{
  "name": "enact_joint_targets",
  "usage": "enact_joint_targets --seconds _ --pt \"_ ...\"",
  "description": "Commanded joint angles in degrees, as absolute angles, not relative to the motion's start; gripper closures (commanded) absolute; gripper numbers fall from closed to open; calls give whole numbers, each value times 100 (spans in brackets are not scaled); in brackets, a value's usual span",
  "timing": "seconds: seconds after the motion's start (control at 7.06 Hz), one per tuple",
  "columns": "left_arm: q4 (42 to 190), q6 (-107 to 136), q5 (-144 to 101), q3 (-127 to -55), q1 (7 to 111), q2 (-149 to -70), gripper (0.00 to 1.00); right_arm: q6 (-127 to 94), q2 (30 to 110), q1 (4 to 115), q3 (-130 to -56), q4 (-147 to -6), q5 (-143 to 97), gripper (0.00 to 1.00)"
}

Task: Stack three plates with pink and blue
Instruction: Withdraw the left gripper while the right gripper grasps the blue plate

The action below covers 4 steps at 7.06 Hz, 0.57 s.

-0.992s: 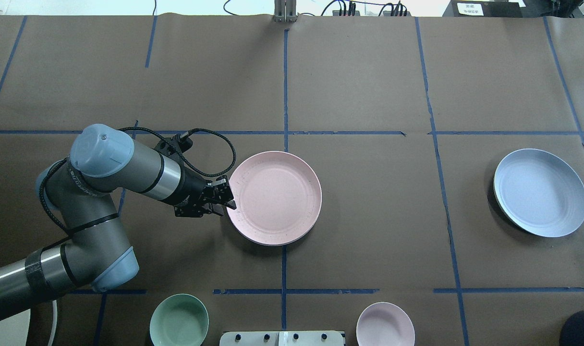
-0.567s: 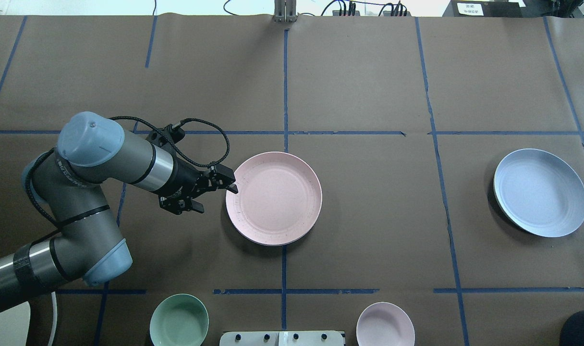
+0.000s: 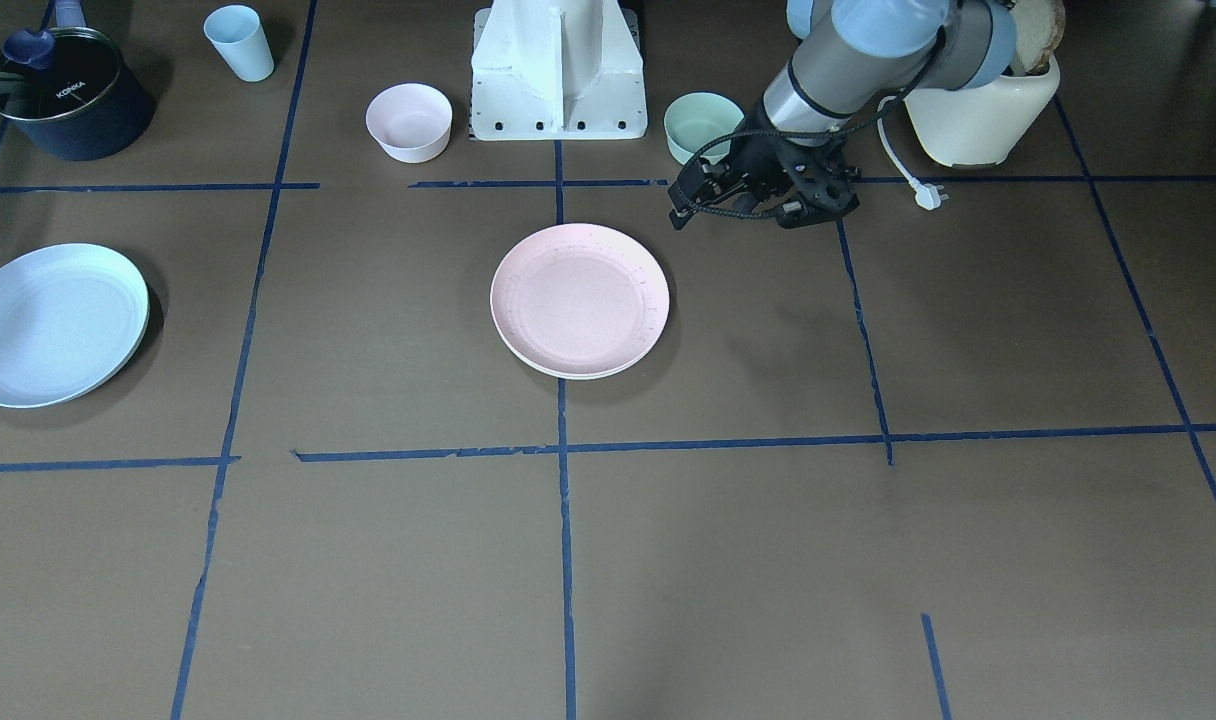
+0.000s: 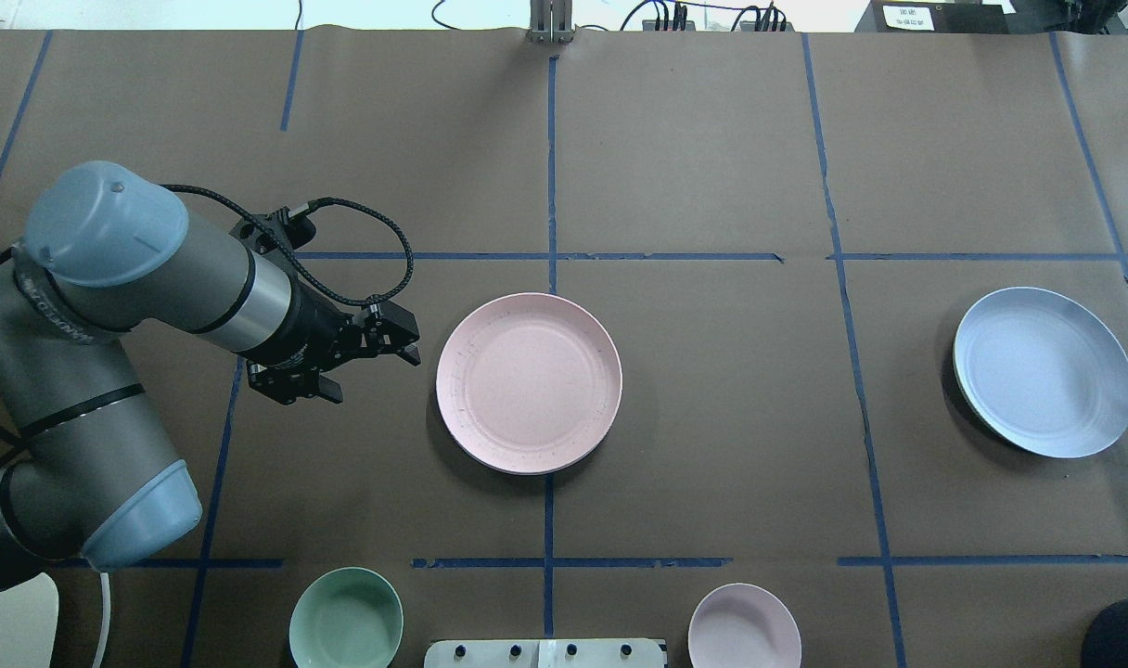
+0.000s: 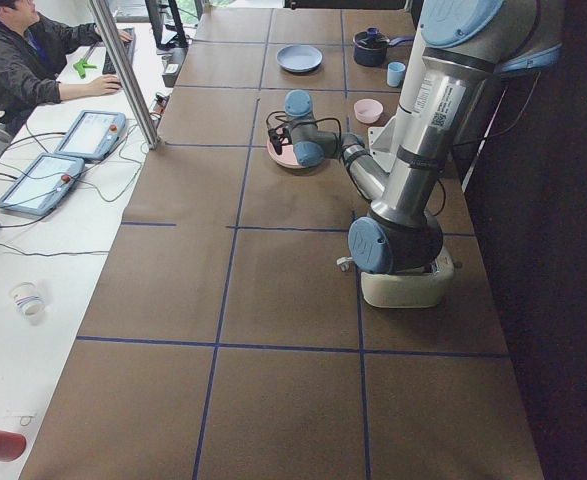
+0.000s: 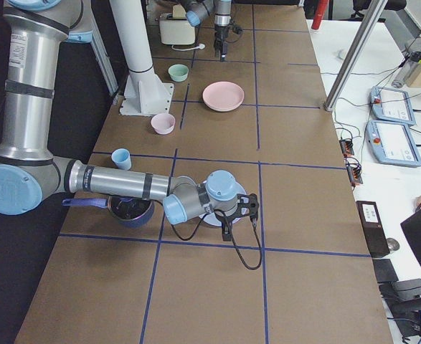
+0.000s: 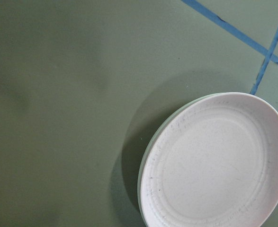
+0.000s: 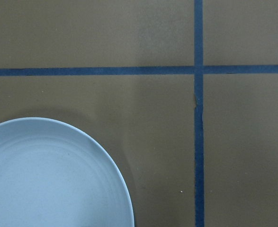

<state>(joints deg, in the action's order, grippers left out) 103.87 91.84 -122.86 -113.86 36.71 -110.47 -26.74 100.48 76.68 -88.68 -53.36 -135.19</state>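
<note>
The pale pink plate [image 4: 529, 382] lies flat at the table's middle on a cream-white plate whose rim [image 3: 568, 373] shows under it; both also show in the left wrist view [image 7: 219, 161]. My left gripper [image 4: 378, 376] hangs open and empty just left of the pink plate, apart from it. The pale blue plate [image 4: 1044, 371] lies alone at the far right and fills the lower left of the right wrist view [image 8: 49, 175]. My right gripper [image 6: 226, 231] hangs by the blue plate and shows only in the exterior right view; it is open.
A green bowl [image 4: 346, 617] and a small pink bowl [image 4: 744, 626] stand near the robot's base [image 3: 558, 70]. A pale blue cup [image 3: 239, 42] and a dark pot [image 3: 65, 92] stand behind the blue plate. A cream appliance [image 3: 983, 115] stands behind my left arm.
My left gripper has come off the pink plate's left rim and drawn back to the left and up. The plates have not moved.
</note>
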Motion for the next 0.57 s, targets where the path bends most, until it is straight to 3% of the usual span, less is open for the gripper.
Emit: enact_joint_targets --seconds 0.0,0.43 --pt "10081 9026 -12287 -11777 3796 -10776 0 -3181 10064 7139 -8220 -4274 -13413 0" --pt "10081 9026 -12270 -11786 3814 -10775 0 -3445 10020 6681 -8209 -4263 -13237 0"
